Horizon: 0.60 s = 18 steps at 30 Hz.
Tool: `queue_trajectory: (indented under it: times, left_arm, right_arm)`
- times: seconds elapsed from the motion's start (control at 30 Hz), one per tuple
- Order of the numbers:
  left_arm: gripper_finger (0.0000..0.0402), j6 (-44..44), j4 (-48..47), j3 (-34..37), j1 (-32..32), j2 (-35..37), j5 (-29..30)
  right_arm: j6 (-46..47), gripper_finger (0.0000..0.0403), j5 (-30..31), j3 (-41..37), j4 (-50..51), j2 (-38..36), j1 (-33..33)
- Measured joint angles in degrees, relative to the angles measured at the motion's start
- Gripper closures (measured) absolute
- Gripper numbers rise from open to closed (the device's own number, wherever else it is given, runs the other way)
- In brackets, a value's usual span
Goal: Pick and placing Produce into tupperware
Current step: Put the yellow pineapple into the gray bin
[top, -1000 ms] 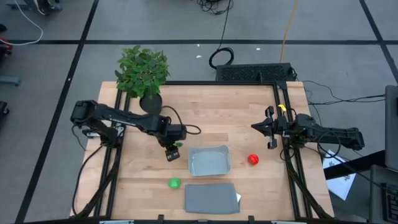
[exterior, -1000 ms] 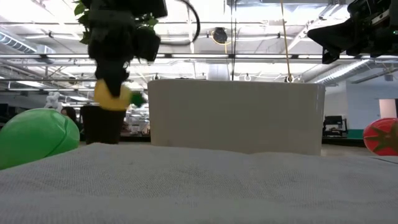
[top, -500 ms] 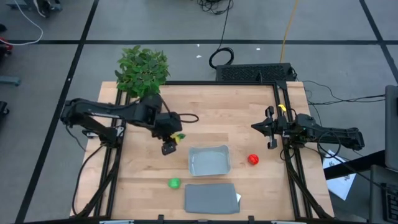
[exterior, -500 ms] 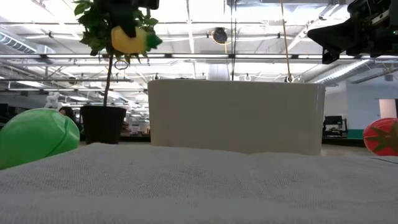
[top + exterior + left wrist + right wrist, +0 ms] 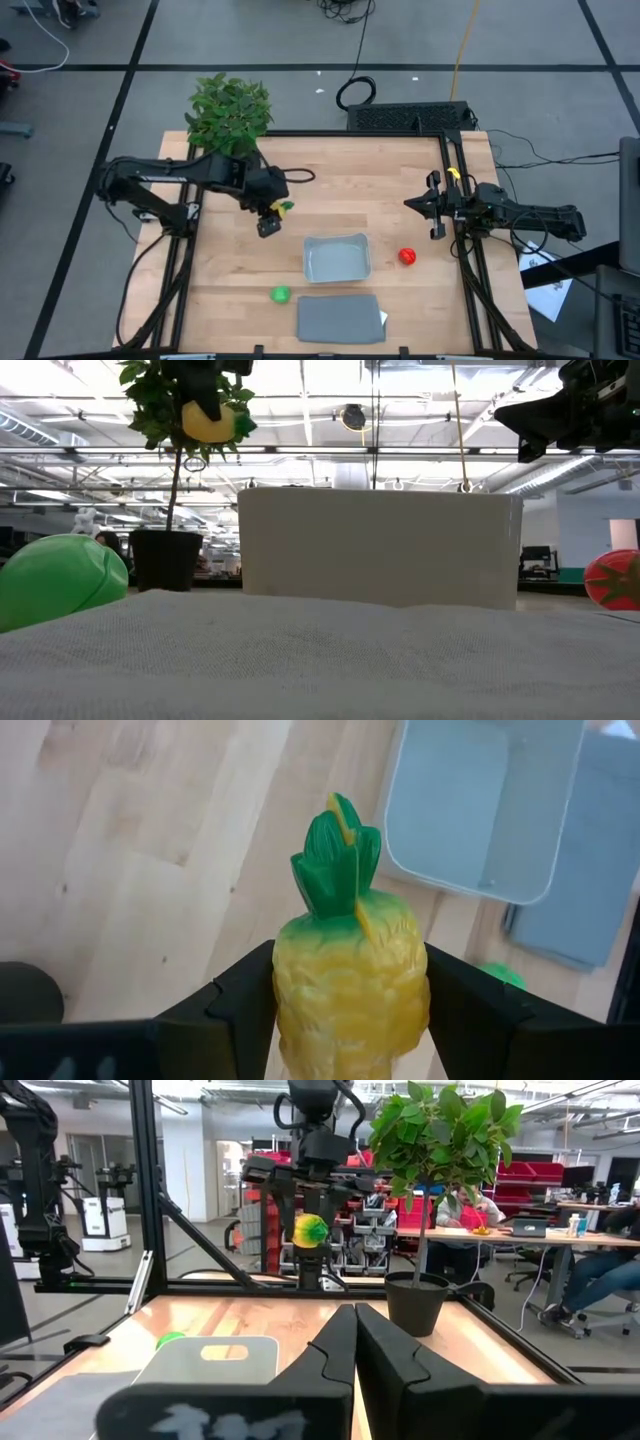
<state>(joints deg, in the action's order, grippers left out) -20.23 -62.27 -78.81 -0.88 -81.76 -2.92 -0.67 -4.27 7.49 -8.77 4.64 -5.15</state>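
My left gripper [image 5: 272, 216] is shut on the yellow produce piece with the green tip [image 5: 350, 970], high above the table, left of and beyond the tupperware [image 5: 337, 258]; the low view shows the yellow piece [image 5: 208, 422] well up in the air. The tupperware is a light grey-blue tray resting flat on the wood. The round red piece [image 5: 407, 256] sits on the table to the tray's right, the round green piece [image 5: 280, 294] near its front-left corner. My right gripper [image 5: 437, 208] waits shut near the right edge, touching nothing. My left gripper pinches the yellow piece's body [image 5: 300, 1010] between its two fingers [image 5: 240, 1005], one on each side. The green tip [image 5: 335, 870] sticks out past the fingertips. The piece is lifted clear of the table.
A flat darker grey cloth [image 5: 340, 318] lies in front of the tray at the near edge. A leafy potted plant [image 5: 230, 115] stands at the table's far-left corner, close behind the left arm. Bare wood lies between the tray and the far edge.
My left gripper has risen with the yellow piece and drawn back toward the far-left, nearer the potted plant. The piece went from low above the table to high in the air. The right arm kept still.
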Motion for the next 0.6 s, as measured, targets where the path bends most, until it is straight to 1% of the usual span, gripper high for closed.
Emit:
queue_trajectory:
  times: [0.17, 0.37, 0.5, 0.6]
  left_arm:
    - [0.0188, 0.4, 4.5, 0.0, -0.6, -2.1, -0.4]
    - [0.0188, 2.8, 8.8, -0.8, -0.6, -7.3, -4.9]
    - [0.0188, 5.2, 8.3, -4.8, -0.6, -12.7, -7.0]
    - [0.0188, 8.1, 8.1, -9.1, -0.5, -17.0, -9.0]
  right_arm:
    - [0.0, 0.0403, 0.0, 0.0, 0.0, 0.0, 0.0]
    - [0.0, 0.0403, 0.0, 0.0, -0.2, 0.0, 0.0]
    - [0.0, 0.0403, 0.0, 0.0, -0.6, 0.2, 0.0]
    - [0.0, 0.0403, 0.0, 0.0, -1.0, 0.4, 0.0]
